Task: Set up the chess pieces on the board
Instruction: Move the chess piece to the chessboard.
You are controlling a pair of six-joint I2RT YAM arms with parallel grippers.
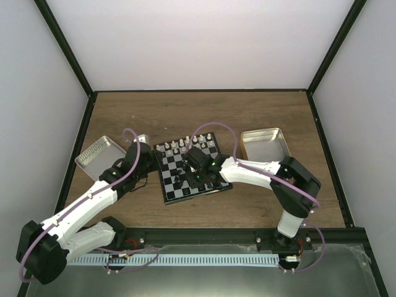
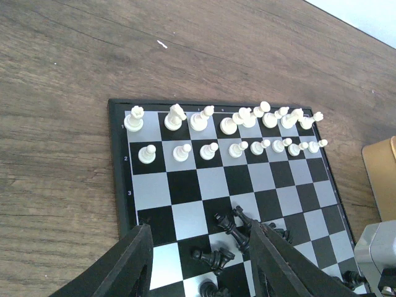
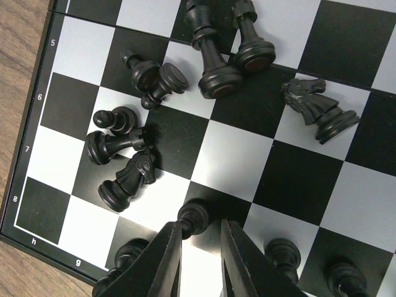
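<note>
Wood-grain table (image 1: pixel 185 111) inside a white-walled cell, top cam. Board (image 1: pixel 179 192) sat mid-table, turned a bit, btw a left tin (image 1: pixel 99 154) and a right tin (image 1: pixel 265 143). White pieces (image 1: pixel 185 146) lined its far edge. Black pieces (image 1: pixel 178 177) sat in a loose clump nearer the arms, on the board. Left gripper (image 1: pixel 145 158) was at the board's left edge and right gripper (image 1: pixel 197 162) over its middle. Jaw state too small to read from here.

Left wrist cam: white pieces stood upright in two full rows along the far side. Black pieces lay in a heap on the near squares, several tipped over. Left gripper's fingers (image 2: pixel 127 266) were part open above that heap, nothing clamped.

Right wrist cam: right gripper's fingers (image 3: pixel 167 263) were parted by a narrow gap with a light square showing through, so released. One black pawn (image 3: pixel 193 216) stood upright just past the tips. Approx. eight black pieces lay toppled across the mid squares, incl. two knights. A few more stood along the board's near edge row.
</note>
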